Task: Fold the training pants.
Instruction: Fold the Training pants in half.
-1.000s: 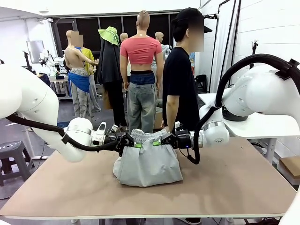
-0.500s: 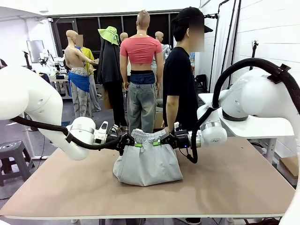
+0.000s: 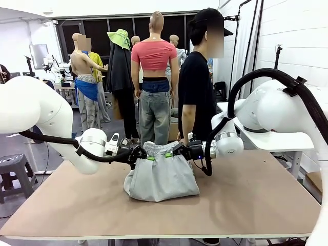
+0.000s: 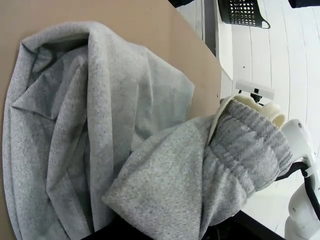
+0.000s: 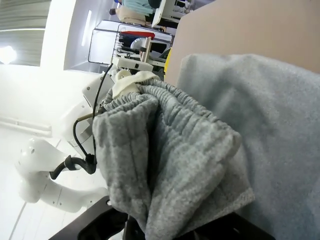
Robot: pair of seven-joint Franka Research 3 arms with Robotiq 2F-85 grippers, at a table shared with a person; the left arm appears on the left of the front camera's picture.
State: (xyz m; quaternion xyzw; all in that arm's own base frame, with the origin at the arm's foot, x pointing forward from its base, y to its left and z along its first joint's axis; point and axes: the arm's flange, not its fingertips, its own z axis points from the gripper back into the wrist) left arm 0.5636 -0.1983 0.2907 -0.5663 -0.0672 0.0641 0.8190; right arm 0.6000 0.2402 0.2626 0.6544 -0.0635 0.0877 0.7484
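Front view: grey training pants [image 3: 161, 177] bunched mid-table near the far edge; left gripper [image 3: 145, 156] and right gripper [image 3: 172, 152] each clamped on the raised waistband. Wrist views: gathered waistband [image 4: 250, 145] held up over the table [image 5: 260, 30].

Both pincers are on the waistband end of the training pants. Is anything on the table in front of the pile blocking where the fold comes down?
Nothing visible does. The left pincer and right pincer hold the training pants at the waistband, and the table around the pile is bare board.
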